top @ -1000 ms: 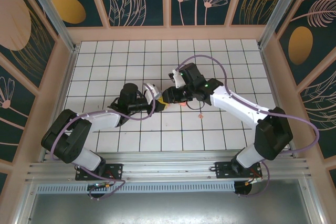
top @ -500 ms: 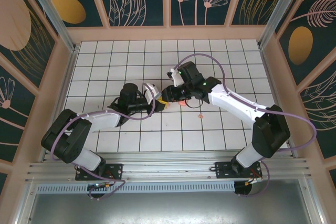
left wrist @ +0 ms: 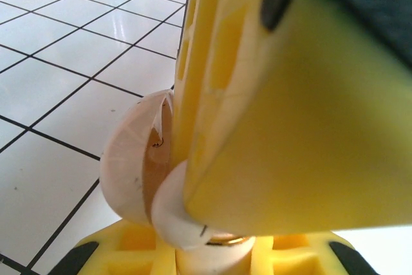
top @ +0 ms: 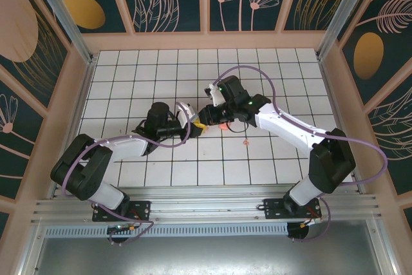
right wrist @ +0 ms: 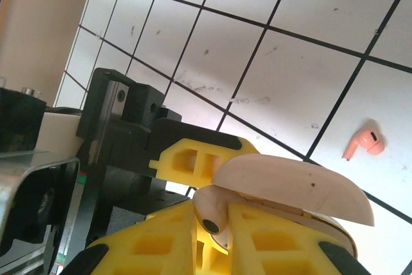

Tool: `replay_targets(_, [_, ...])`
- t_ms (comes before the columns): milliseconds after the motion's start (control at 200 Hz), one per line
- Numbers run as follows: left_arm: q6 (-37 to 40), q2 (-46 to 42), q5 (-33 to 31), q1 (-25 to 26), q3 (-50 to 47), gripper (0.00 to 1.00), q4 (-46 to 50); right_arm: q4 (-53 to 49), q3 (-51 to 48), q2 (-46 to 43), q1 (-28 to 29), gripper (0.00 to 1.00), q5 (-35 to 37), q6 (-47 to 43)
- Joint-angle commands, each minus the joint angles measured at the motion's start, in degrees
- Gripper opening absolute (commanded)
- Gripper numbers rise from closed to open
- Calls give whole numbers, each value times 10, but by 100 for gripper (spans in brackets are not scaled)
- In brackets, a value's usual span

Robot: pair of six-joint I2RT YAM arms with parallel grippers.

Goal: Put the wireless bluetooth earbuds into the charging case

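My left gripper (top: 194, 123) is shut on the charging case (left wrist: 125, 172), a pale pink shell whose lid (right wrist: 290, 181) stands open. My right gripper (right wrist: 215, 227) is shut on one earbud (right wrist: 215, 209), pale pink with a dark dot at its tip, right at the case's opening under the lid. In the left wrist view a yellow finger (left wrist: 290, 127) of the right gripper presses in close against the case. The two grippers meet at the table's middle, the right gripper (top: 205, 120) just right of the left. The other earbud (right wrist: 365, 143) lies loose on the tiles (top: 223, 127).
The white grid table (top: 129, 75) has wooden walls on three sides. The left gripper's yellow finger (right wrist: 193, 156) and black mount (right wrist: 122, 127) sit close beyond the case. Purple cables (top: 251, 72) loop over both arms.
My right gripper has shut on the earbud and shifted slightly left toward the case. The left arm and the case have stayed still.
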State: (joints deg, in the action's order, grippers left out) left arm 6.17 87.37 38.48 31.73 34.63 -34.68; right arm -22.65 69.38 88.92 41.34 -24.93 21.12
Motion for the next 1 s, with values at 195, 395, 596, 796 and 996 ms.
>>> replay_targets(195, [-9,-11,14,4,-5,18,-52,64,-43,-54,-8,16,-7,9])
replay_targets(395, [-28,-6,15,4,-21,18,-95,114,-77,-85,-19,15,-39,21])
replay_targets(596, [-44,1,22,4,-53,18,-182,203,-125,-110,-40,15,-107,52])
replay_targets(796, [-52,9,4,5,-69,18,-244,297,-162,-120,-46,15,-166,96])
replay_targets(996, [-54,9,-23,5,-68,18,-229,279,-178,-140,-70,15,-171,100])
